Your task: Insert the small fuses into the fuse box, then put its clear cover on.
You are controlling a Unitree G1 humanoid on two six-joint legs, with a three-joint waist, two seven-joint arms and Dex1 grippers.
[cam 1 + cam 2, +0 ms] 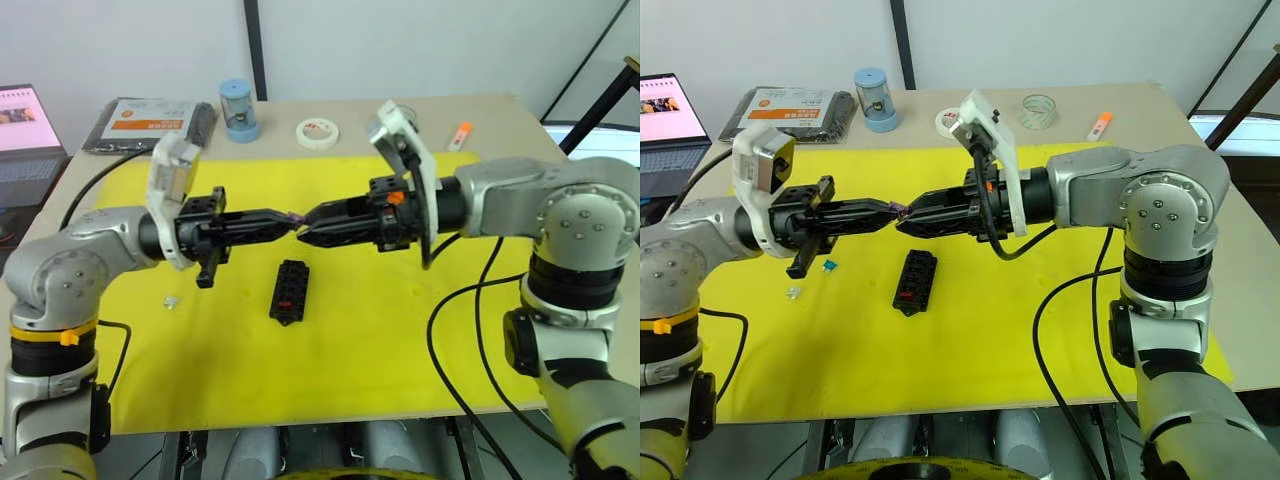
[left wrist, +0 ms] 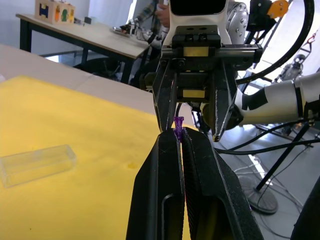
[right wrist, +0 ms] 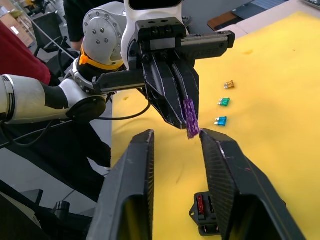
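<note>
**Fuses, box and cover**

Purple fuse (image 3: 189,116) held up in the air, pinched at black fingertips. Black fuse box (image 1: 290,291) flat on the yellow mat, one red fuse (image 3: 200,204) in a slot. Tan (image 3: 229,84), green (image 3: 224,102) and teal (image 3: 220,120) fuses loose on the mat in a row. Clear cover (image 2: 36,163) lying flat, apart.

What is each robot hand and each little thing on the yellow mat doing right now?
Left tool: shut on the tiny purple fuse.
Right tool: open around the fuse.
Small black plastic fuse box: on the mat, one red fuse in.
Clear plastic rectangular cover: off, lying on the mat.
</note>
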